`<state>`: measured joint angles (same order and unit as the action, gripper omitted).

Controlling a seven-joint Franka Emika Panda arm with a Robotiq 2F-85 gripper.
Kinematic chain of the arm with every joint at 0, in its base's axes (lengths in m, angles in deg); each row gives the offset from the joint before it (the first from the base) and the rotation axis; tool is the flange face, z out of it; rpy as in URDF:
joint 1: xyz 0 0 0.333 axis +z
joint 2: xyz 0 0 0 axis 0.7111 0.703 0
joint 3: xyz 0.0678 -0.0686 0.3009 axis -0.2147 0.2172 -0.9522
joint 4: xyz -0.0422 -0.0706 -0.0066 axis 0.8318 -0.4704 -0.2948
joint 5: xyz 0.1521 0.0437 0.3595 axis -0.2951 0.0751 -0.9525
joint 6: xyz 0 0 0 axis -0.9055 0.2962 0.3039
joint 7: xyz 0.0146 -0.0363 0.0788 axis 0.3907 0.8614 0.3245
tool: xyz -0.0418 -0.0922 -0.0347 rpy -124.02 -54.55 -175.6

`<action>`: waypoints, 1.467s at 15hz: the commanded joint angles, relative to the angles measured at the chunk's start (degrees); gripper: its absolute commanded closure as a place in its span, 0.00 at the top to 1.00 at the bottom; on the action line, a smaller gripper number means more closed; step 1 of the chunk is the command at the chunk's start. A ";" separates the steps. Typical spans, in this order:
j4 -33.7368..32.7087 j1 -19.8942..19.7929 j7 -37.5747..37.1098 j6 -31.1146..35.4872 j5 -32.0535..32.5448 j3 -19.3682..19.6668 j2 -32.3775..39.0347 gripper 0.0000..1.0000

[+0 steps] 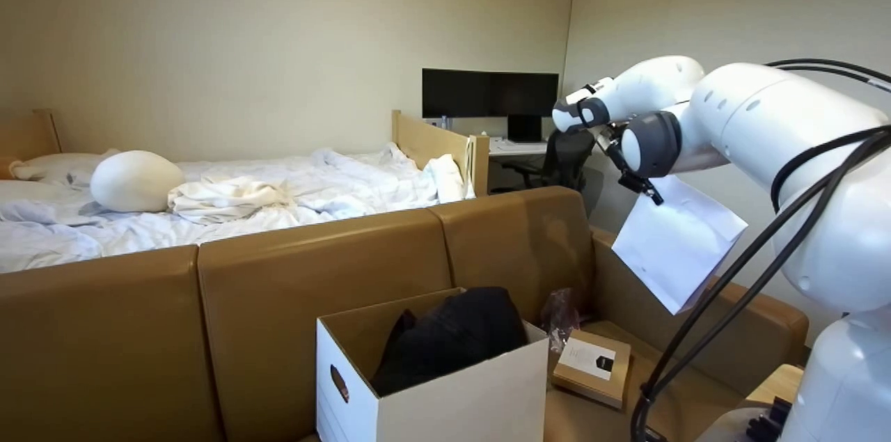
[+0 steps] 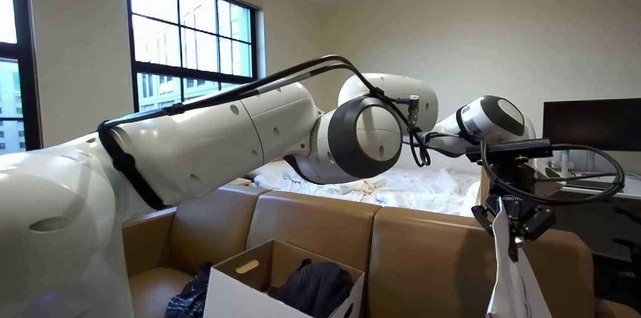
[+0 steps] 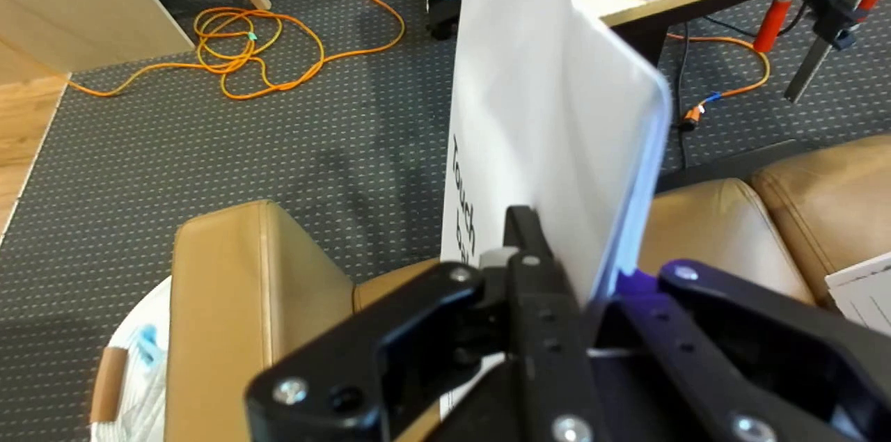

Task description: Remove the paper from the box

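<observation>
Paper (image 1: 686,247) is pinched tight by the gripper (image 1: 654,193) and held well apart from the box (image 1: 459,400), presumably for removal.

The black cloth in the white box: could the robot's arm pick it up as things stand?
Probably not: its hand is shut on the paper, though the box is open above the cloth.

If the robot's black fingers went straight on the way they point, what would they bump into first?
Beyond the paper gripped in the fingers, probably the brown sofa arm, perhaps the carpet: in the wrist view the paper covers part of the way ahead, so depth is unclear.
</observation>
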<state>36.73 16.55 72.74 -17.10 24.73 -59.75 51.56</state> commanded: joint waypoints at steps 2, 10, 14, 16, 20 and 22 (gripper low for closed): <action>-4.38 -0.82 0.25 -1.99 0.89 -1.22 2.20 0.03; -6.74 -0.51 8.69 1.76 9.45 2.80 4.51 0.03; -5.74 -0.23 11.77 1.90 10.40 2.73 6.21 0.03; -6.05 -1.41 9.19 0.00 7.24 0.82 6.74 0.03; -6.92 -3.24 7.91 -0.37 3.92 -1.42 8.08 0.03; -7.00 -3.39 8.85 0.73 4.76 -1.02 8.97 0.03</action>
<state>31.05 14.24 81.24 -15.93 29.88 -60.60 59.80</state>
